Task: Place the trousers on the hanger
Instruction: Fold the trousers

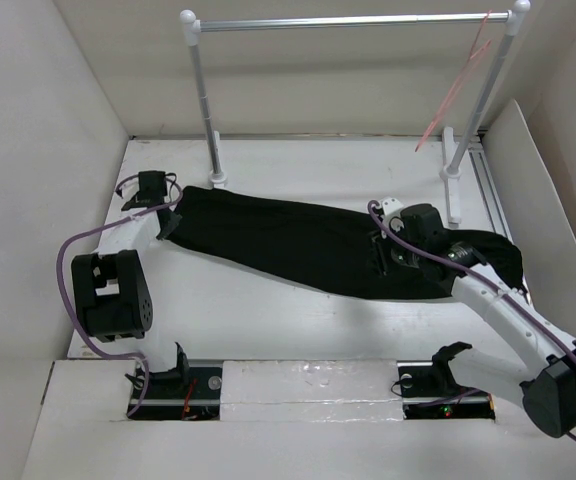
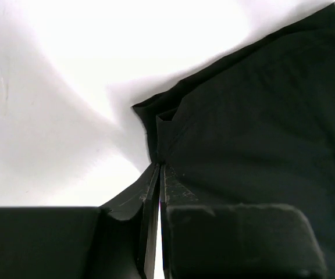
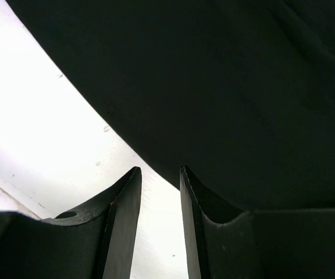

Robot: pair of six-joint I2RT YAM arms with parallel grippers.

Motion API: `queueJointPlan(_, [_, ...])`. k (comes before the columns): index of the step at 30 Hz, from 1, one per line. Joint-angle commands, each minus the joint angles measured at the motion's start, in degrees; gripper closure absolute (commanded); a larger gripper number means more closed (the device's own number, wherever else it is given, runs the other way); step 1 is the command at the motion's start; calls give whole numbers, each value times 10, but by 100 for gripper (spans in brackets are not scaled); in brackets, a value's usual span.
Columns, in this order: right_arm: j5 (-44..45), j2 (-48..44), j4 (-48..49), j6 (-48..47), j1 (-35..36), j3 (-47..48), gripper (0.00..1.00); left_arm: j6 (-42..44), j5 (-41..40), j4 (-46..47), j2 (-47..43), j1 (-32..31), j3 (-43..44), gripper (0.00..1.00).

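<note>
The black trousers [image 1: 298,240] lie flat across the white table from left to right, and the right end is bunched up under my right arm. My left gripper [image 1: 165,224] is at their left end. In the left wrist view it [image 2: 159,164] is shut on a folded corner of the trousers [image 2: 260,116]. My right gripper [image 1: 380,258] is low over the right part of the trousers. In the right wrist view it [image 3: 159,170] is open with bare table between the fingers, at the edge of the trousers [image 3: 214,87]. The pinkish-red hanger [image 1: 458,85] hangs from the right end of the rail.
A silver rail [image 1: 348,22] on two white posts [image 1: 206,100] stands at the back of the table. White walls enclose the table on the left, back and right. A white panel [image 1: 528,180] leans at the right side.
</note>
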Motion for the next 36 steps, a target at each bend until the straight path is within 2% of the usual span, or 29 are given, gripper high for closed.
queueJointPlan(1, [-13,-7,8,-24,-13,4,61,-2,-32,-2,-2,4,-18,100])
queueJointPlan(6, [-18,-13,6,-28,-19,-5,61,-3,-42,1,15,4,-26,100])
queueJointPlan(7, [-22,-13,7,-28,-19,-6,61,-1,-41,-8,23,4,-20,93])
queueJointPlan(8, [-24,-12,8,-27,-19,-7,60,0,-41,-15,27,4,-14,70])
queueJointPlan(11, [-28,-10,12,-25,-19,-8,60,-1,-54,-22,21,4,-8,38])
queueJointPlan(13, [-30,-11,15,-22,-19,-11,60,0,-59,-18,-1,4,-14,30])
queueJointPlan(15, [-30,-13,16,-22,-19,-12,60,3,-49,-14,-12,11,-22,29])
queueJointPlan(19, [-34,-16,22,-18,-19,-20,60,2,-33,-2,-2,16,-27,30])
queueJointPlan(24, [-35,-16,17,-19,-19,-20,59,-11,1,17,51,16,-11,38])
queueJointPlan(28, [-36,-17,12,-19,-19,-22,53,-17,19,33,93,16,11,43])
queueJointPlan(30, [-38,-22,12,-17,-19,-24,49,-20,19,37,105,16,22,60])
queueJointPlan(31, [-38,-21,9,-15,-19,-27,48,-20,17,37,108,16,25,74])
queueJointPlan(32, [-39,-22,8,-15,-19,-27,46,-21,11,34,110,16,27,93])
queueJointPlan(33, [-37,-25,6,-14,-19,-27,45,-23,-5,26,112,16,34,100])
queueJointPlan(34, [-28,-29,1,-13,-19,-27,38,-20,-22,8,106,21,33,100])
queueJointPlan(36, [-26,-32,0,-14,-19,-27,35,-17,-41,3,92,30,24,100])
